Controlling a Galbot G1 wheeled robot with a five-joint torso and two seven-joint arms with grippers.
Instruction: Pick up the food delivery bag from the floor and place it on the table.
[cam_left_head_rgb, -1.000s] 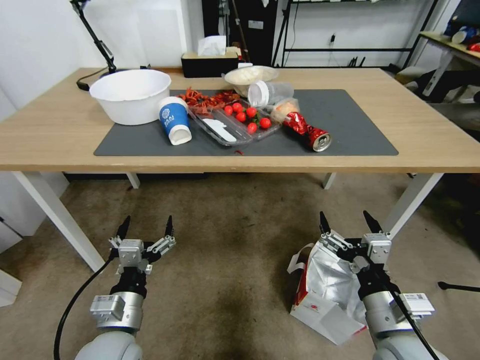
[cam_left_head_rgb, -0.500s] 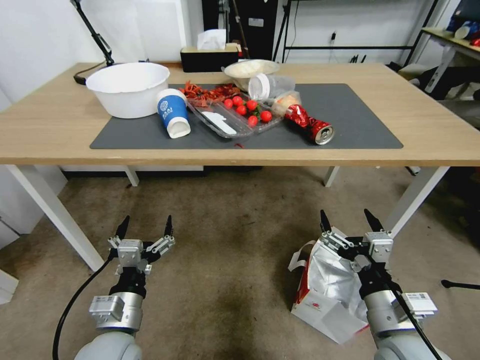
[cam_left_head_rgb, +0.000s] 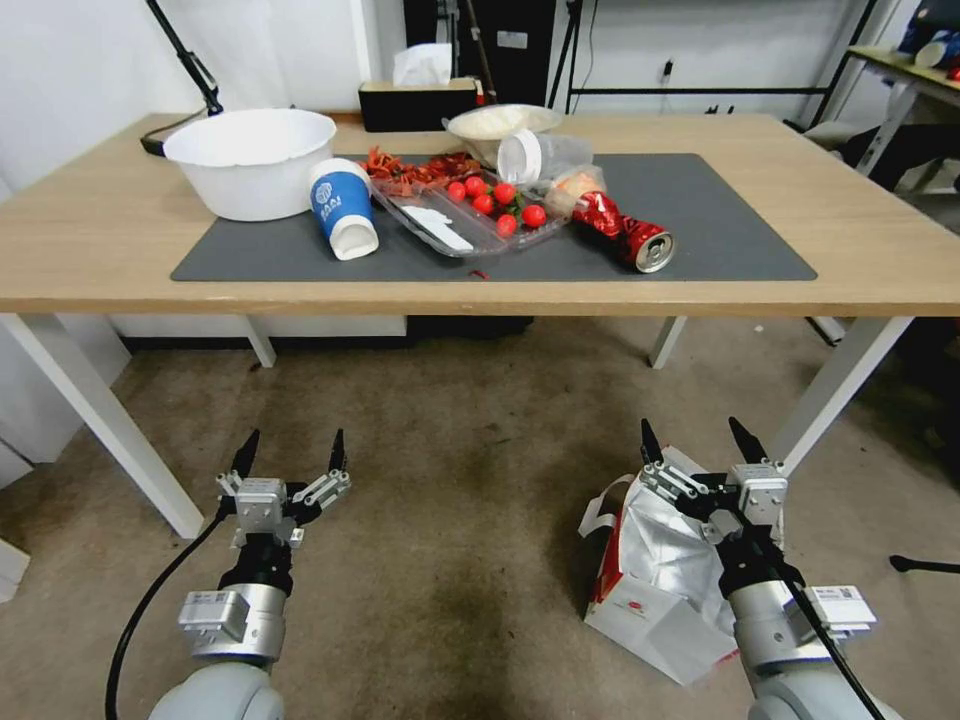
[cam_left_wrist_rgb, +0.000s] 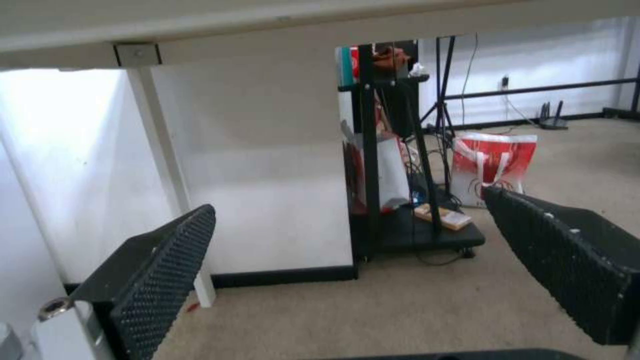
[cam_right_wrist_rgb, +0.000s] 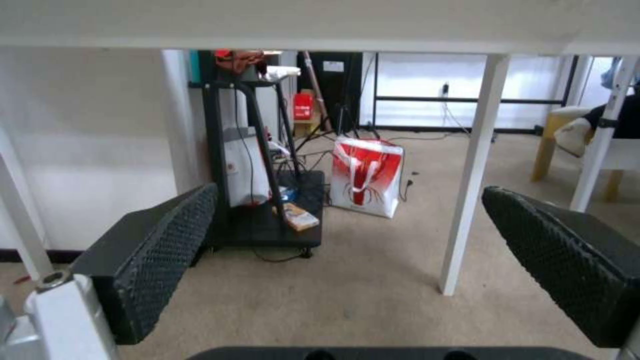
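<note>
A food delivery bag (cam_left_head_rgb: 655, 570) sat crumpled on the floor (cam_left_head_rgb: 450, 480), on the right and nearer than the table (cam_left_head_rgb: 880, 260), its silver lining gaping upward and one white handle drooping over its left side. The bag had not been lifted; it leaned to the right with its red side panel and small round logo facing left.

The right gripper (cam_left_head_rgb: 697, 447) hovered above the bag's far rim, fingers spread wide, pointing level ahead toward the space under the table, not down at the bag. From the head view it was not clear whether the fingers touched the foil. The right wrist view looked out between the parted pads under the tabletop toward a table leg (cam_right_wrist_rgb: 470, 170) and a second red and white bag (cam_right_wrist_rgb: 367, 175) far off beside a black trolley (cam_right_wrist_rgb: 267, 150).

The left gripper (cam_left_head_rgb: 291, 455) hung over bare carpet on the left, well apart from the bag, its fingers likewise open and empty, as still as the other arm.

Above, the dark grey mat (cam_left_head_rgb: 730, 240) was crowded from its left side to past its middle: a white bowl (cam_left_head_rgb: 250, 165), a tipped blue cup (cam_left_head_rgb: 340, 210), a clear tray (cam_left_head_rgb: 470, 225) of cherry tomatoes (cam_left_head_rgb: 500, 200) and a crushed red can (cam_left_head_rgb: 630, 235). The mat's right end lay open, the likeliest landing spot for the bag.
</note>
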